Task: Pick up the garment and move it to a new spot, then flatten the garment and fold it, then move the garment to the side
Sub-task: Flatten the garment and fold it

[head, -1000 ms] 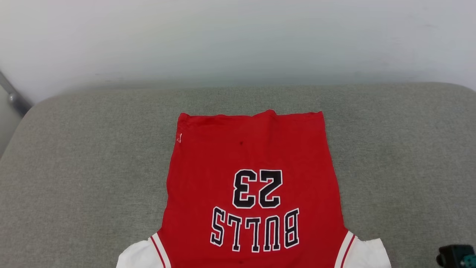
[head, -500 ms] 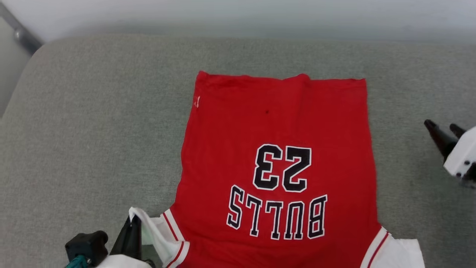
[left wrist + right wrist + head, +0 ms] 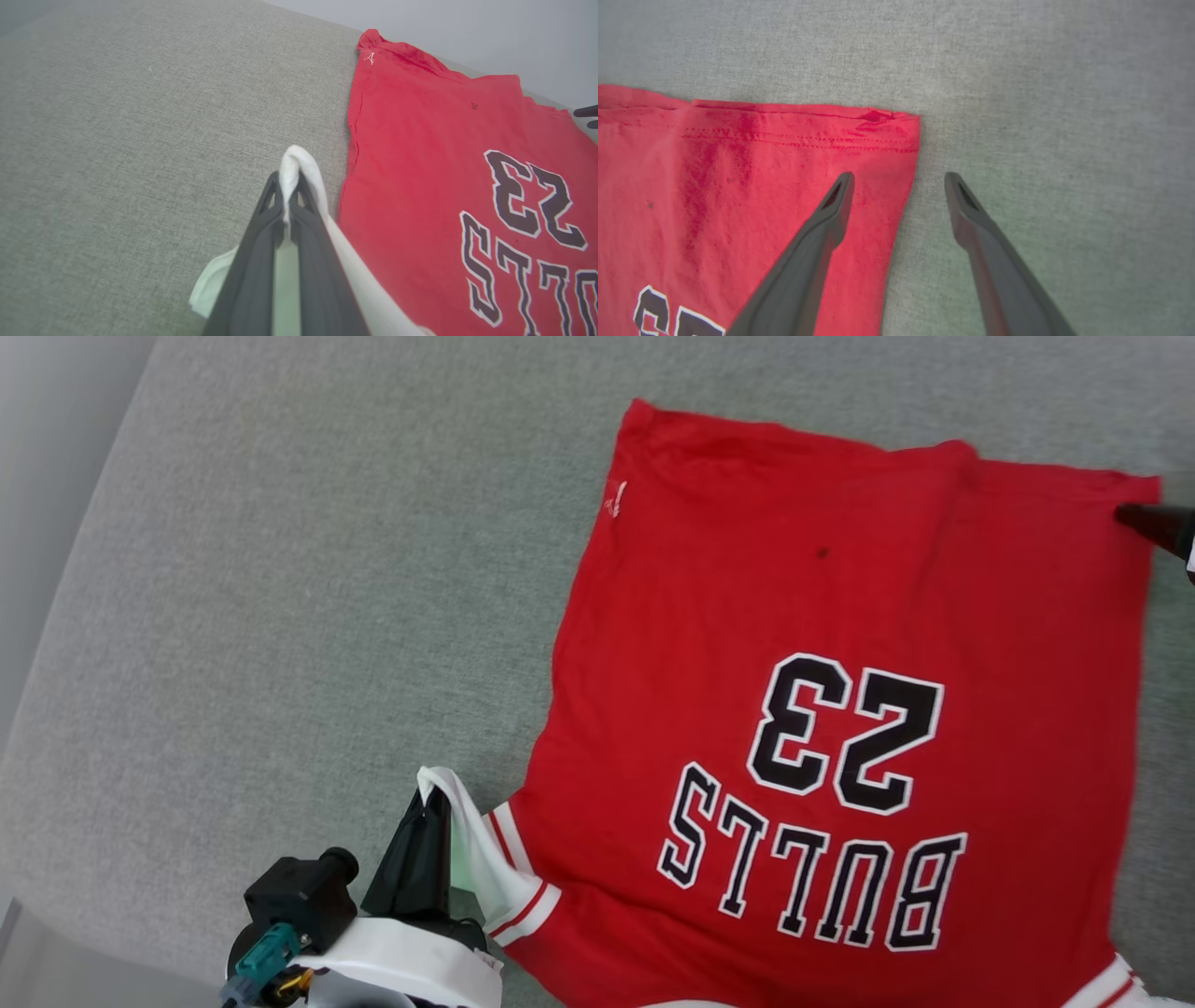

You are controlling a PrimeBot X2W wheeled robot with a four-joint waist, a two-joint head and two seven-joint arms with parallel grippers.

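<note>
My left claw (image 3: 286,186) is pinched tight on the garment (image 3: 840,616), gripping the white sleeve (image 3: 471,859) at its near left corner. From the left wrist camera I see the two dark fingers pressed together with a fold of white cloth squeezed between them and curling over their tips. The rest of that sleeve hangs down the side of the claw towards the red body of the garment.

My right claw (image 3: 899,179) stands wide open at the garment's far right corner. In the right wrist camera one finger hangs over the red cloth just inside the side edge. The other hangs over the grey upholstered surface (image 3: 280,616) just outside that edge, so the edge runs between them. Both tips stop a little short of the stitched hem (image 3: 798,140). I cannot tell whether the tips touch the cloth or hover above it. Nothing is held on this side.

The garment lies spread flat on the grey surface, hem away from me. The black, white-edged lettering (image 3: 840,737) reads upside down from the head camera. A small white logo (image 3: 613,502) sits by the garment's far left corner, and a dark speck (image 3: 822,553) marks the red cloth between the hem and the number. The other sleeve (image 3: 1111,985) just shows at the garment's near right corner.
</note>
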